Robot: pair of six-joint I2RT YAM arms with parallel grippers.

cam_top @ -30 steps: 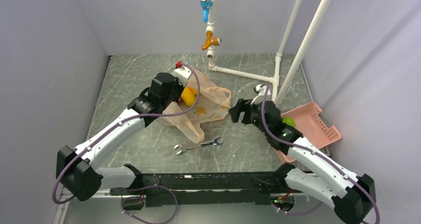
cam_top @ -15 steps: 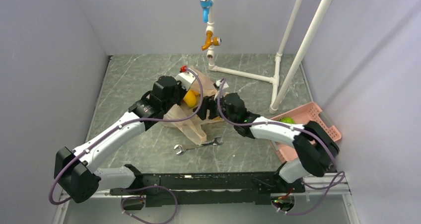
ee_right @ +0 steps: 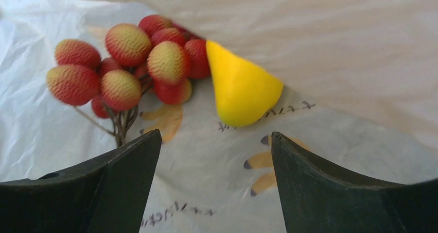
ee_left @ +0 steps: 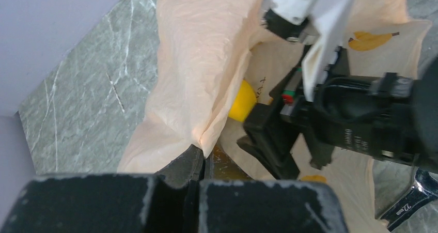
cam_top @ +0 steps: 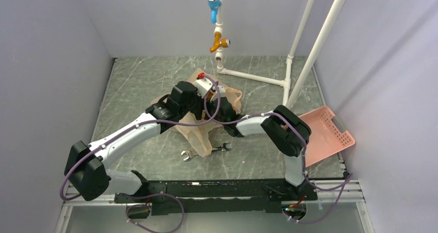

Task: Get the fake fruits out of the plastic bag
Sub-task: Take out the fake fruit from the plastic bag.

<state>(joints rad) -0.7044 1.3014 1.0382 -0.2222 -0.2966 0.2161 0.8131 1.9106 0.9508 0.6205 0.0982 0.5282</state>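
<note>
The right claw (ee_right: 214,138) has swung from beside the pink basket (cam_top: 330,136) into the mouth of the plastic bag (cam_top: 197,133).

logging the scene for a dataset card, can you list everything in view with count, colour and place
plastic bag: one, peach-orange with printed spots, middle of the table
yellow fruit: one, yellow, inside the bag
lychee bunch: one, red and yellow, inside the bag, beside the yellow fruit
wrench: one, silver, on the table near the bag
basket: one, pink, right edge
pipe frame: one, white, far right
blue valve: one, on the hanging pipe
orange valve: one, below the blue
table: one, grey-green marble
left gripper: shut on the bag's edge
right gripper: open, inside the bag, facing the fruit
</note>
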